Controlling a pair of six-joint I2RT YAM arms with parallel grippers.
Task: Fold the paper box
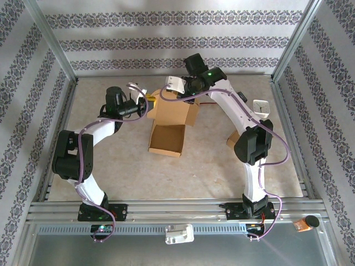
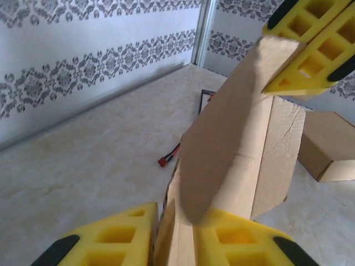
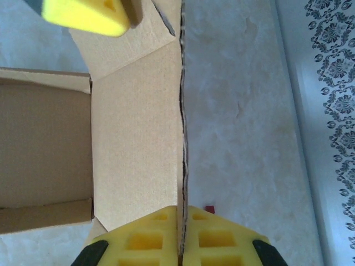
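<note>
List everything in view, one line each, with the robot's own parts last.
paper box: one, brown cardboard, table centre, partly folded.
second cardboard box: one, brown, on the table by the right arm.
red connector: one, red with a dark lead, on the table beside the paper box.
white square item: one, white, far right of the table; too small to identify.
orange and black item: one, right end of the near rail.
white part: one, middle of the near rail.
table: one, beige.
left gripper: one, yellow fingers, either side of a box flap.
right gripper: one, yellow fingers, closed on the box's edge.
</note>
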